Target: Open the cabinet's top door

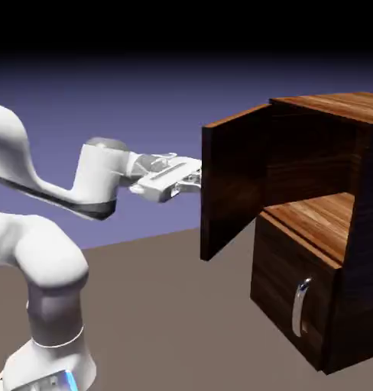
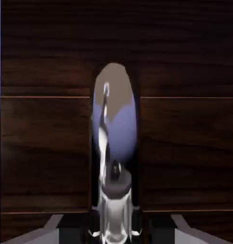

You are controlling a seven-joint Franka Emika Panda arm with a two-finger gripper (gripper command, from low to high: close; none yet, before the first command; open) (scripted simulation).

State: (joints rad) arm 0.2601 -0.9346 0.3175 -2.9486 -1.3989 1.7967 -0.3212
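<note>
Dark wood-grain top door (image 1: pixel 234 187), exterior view: swung well out from the cabinet (image 1: pixel 296 263), upper compartment exposed. Claw at the door's outer face, presumably to draw it by its handle; fingertips hidden behind the panel. Forearm roughly level, wrist bent toward the door. Hand view: claw (image 2: pixel 116 231) open around the silver handle (image 2: pixel 115 209), bar between the tips, likely to be gripped there for a firm pull.

No text, label, brand, number or sign can be read in either view.
</note>
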